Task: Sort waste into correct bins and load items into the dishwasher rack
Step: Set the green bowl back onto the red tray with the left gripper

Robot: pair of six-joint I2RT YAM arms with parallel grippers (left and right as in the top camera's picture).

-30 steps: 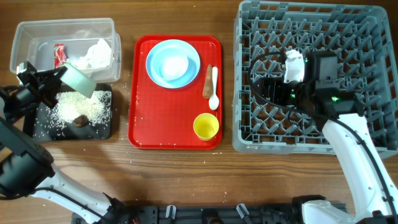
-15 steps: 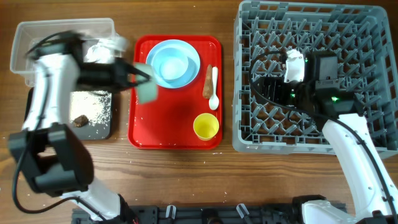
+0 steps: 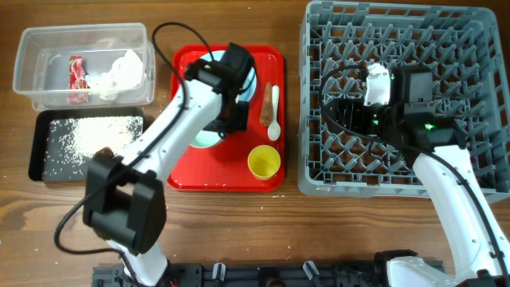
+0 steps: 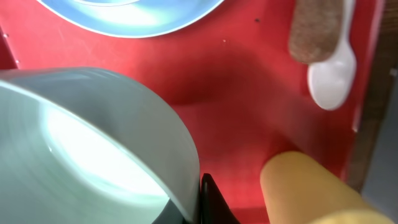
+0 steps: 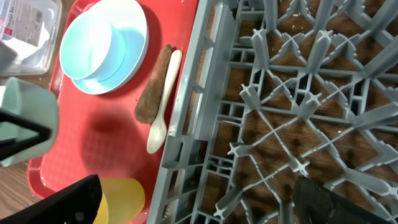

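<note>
My left gripper [image 3: 225,123] is shut on the rim of a pale blue-white bowl [image 3: 204,137], held just above the red serving tray [image 3: 182,163]; the wrist view shows the bowl [image 4: 93,143] pinched by my finger [image 4: 198,204]. The other bowl [image 5: 99,55] sits on the pale blue plate [image 5: 134,25]. The carrot-like stick [image 3: 267,102], white spoon [image 3: 275,112] and yellow cup [image 3: 264,162] lie on the tray. My right gripper [image 3: 344,112] is open and empty over the grey dishwasher rack [image 3: 478,48].
The clear tub [image 3: 32,80] at the back left holds the red wrapper [image 3: 76,70] and white napkin [image 3: 119,72]. The black tray [image 3: 40,151] in front of it holds rice grains [image 3: 88,131] and a brown lump [image 3: 103,153].
My left arm swung right from over the black tray to over the red tray, carrying the bowl. Rice now lies spread in the black tray. The right arm has not moved.
</note>
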